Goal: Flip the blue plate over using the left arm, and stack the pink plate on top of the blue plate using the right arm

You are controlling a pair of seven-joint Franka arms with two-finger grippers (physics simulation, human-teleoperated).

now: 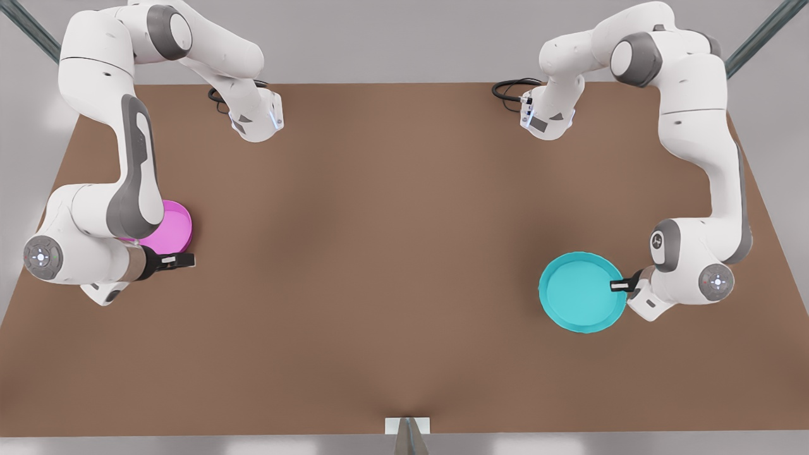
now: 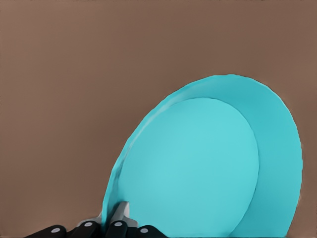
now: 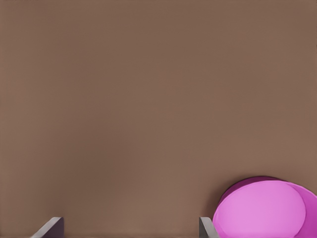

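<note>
**Q:** So, going from the front view's left, where did things stand?

**A:** The right gripper (image 1: 180,260) hung low over the table (image 1: 404,265), jaws spread wide and holding nothing; in its wrist view the two fingers (image 3: 205,229) stood well apart. The pink plate (image 1: 169,227) lay flat just beside it, off to one side of the fingers and not between them. My guess was that this arm waited close so it could take the plate once the other one was turned.

**Q:** And further across?

**A:** The left gripper (image 1: 622,285) was clamped on the rim of the blue plate (image 1: 580,292), one finger on each face of the edge. The plate reached away from the fingertips (image 2: 120,212), and in the left wrist view it stood tilted with bare table beyond it. An edge pinch probably suited a flip, since the wrist could roll the plate about that held point.

**Q:** Any brand, label or writing?

**A:** None that I could read; both plates were plain
</note>
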